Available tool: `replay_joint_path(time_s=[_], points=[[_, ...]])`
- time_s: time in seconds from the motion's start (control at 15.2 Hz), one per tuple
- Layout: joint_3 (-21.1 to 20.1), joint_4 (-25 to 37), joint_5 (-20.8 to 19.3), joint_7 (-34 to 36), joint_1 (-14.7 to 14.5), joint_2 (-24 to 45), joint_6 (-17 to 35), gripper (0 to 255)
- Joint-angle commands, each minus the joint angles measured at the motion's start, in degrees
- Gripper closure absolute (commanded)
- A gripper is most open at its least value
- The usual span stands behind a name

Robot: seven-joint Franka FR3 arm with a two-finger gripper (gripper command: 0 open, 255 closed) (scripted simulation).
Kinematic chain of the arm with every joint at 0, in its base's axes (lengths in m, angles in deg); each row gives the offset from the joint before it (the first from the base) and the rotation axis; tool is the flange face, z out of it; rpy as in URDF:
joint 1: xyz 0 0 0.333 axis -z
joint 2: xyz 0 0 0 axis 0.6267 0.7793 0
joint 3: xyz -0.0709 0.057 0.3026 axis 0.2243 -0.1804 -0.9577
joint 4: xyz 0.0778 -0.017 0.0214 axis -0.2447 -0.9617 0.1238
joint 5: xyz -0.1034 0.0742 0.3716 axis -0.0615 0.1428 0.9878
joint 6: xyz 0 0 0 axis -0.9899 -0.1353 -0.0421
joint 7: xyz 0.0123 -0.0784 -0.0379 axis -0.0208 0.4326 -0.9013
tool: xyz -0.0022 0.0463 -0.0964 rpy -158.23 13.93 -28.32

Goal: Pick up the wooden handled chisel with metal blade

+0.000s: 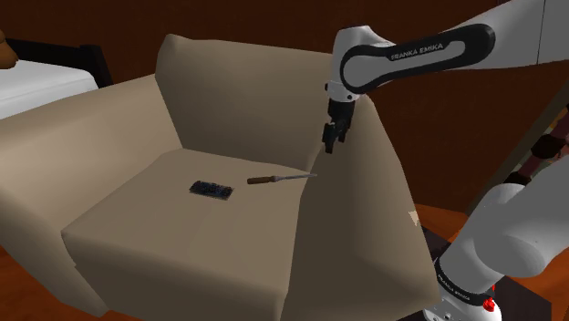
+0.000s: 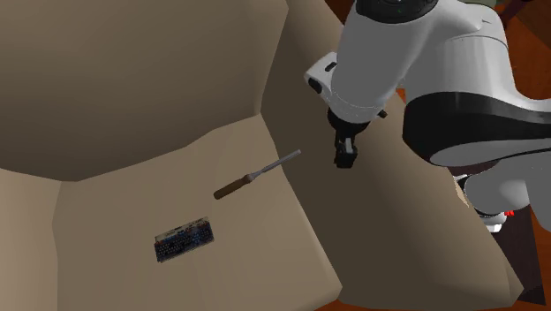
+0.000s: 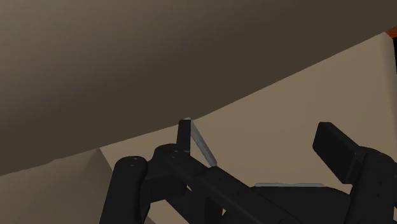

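Gripper (image 1: 330, 139): black and pointing down. Its two fingers (image 3: 336, 145) stand wide apart and there is nothing in them.
Right by the gripper: the tan side wall of the armchair (image 1: 237, 91), just where it drops to the seat (image 1: 182, 228).
Chisel (image 1: 281, 178): lies flat on the seat. It is lower than the gripper and near it, but the two do not touch.
Blade (image 2: 281, 162): thin and grey. It is the end of the chisel closest to the gripper, and its tip is right by the side wall of the chair. In the wrist view it shows close by one finger.
Handle (image 2: 231, 187): brown wood. It is the end far from the gripper and points out to the middle of the seat.
Small keyboard (image 1: 211, 189): dark and flat on the seat. It lies past the handle, farther from the gripper than the chisel is, and apart from it.
Arm (image 1: 410, 50): white with dark joints. It comes in from above and holds the gripper over the chair.
Far from the gripper: a bed (image 1: 36, 87) with a white cover behind the chair, and a red-brown floor (image 1: 18, 287) around it.
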Motion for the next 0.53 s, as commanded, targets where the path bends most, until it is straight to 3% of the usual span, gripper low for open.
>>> replay_joint_path(time_s=[0.0, 0.46], points=[[-0.01, 1.40, 0.05, -0.79, -0.22, 4.34, 2.67, 0], [-0.32, 9.57, 0.24, -3.45, -0.79, 19.63, 8.80, 0]])
